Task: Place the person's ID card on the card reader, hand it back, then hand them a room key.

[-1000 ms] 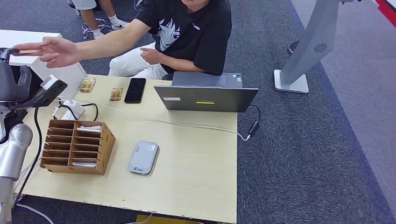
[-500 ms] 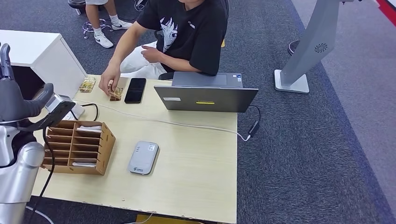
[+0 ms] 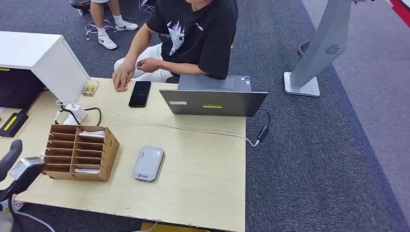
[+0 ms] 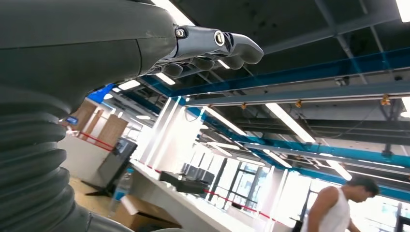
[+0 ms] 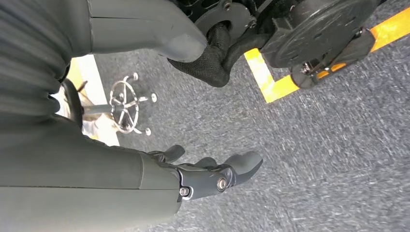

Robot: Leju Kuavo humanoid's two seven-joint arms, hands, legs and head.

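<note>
The person sits behind the far edge of the table, one hand (image 3: pixel 122 77) pressed on a small yellowish card (image 3: pixel 121 89) beside a black phone (image 3: pixel 139 93). A second card (image 3: pixel 90 88) lies just left of it. The grey card reader (image 3: pixel 148 163) lies on the table's near half with nothing on it. A wooden slotted organizer (image 3: pixel 80 152) to its left holds white cards in some slots. My left hand (image 3: pixel 11 157) is tilted up at the table's front left corner; its fingers (image 4: pixel 217 46) are spread and hold nothing. My right hand (image 5: pixel 212 176) hangs over the floor, holding nothing.
An open grey laptop (image 3: pixel 212 96) stands at the far side, its cable running across the table (image 3: pixel 203 169). A white power strip (image 3: pixel 73 113) lies behind the organizer. A white cabinet (image 3: pixel 46 60) stands at the far left. A grey stand (image 3: pixel 319 48) rises on the carpet at right.
My left arm has moved mostly level toward the table's front corner. The person's outstretched hand has come back to the table and rests on a card.
</note>
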